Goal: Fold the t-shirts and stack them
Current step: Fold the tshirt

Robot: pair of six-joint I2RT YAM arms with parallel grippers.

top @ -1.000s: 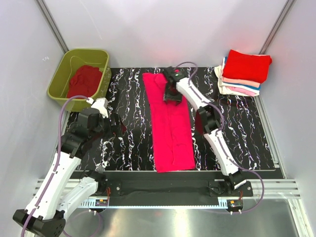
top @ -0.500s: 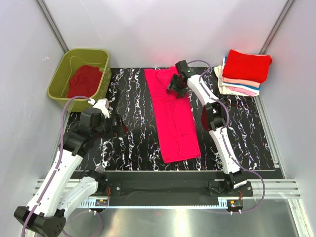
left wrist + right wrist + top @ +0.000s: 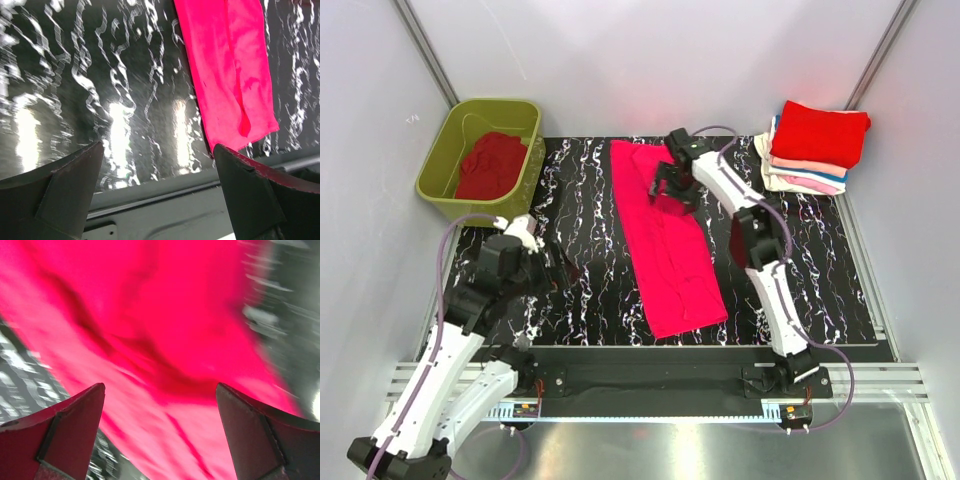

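One magenta tee [image 3: 670, 250]; one red tee [image 3: 490, 165]; one folded stack [image 3: 815, 145]; one tub [image 3: 439, 150].

A t-shirt [image 3: 670, 250] lies midway on the mat [image 3: 590, 230], a tub [image 3: 470, 206] behind-left, a folded stack [image 3: 815, 145] behind-right.

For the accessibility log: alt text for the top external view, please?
A magenta t-shirt, folded into a long strip, lies on the black marbled mat with the right hand open over its far end. The left hand hovers over bare mat to its left; a red shirt sits in the olive tub far left, folded shirts stacked far right.
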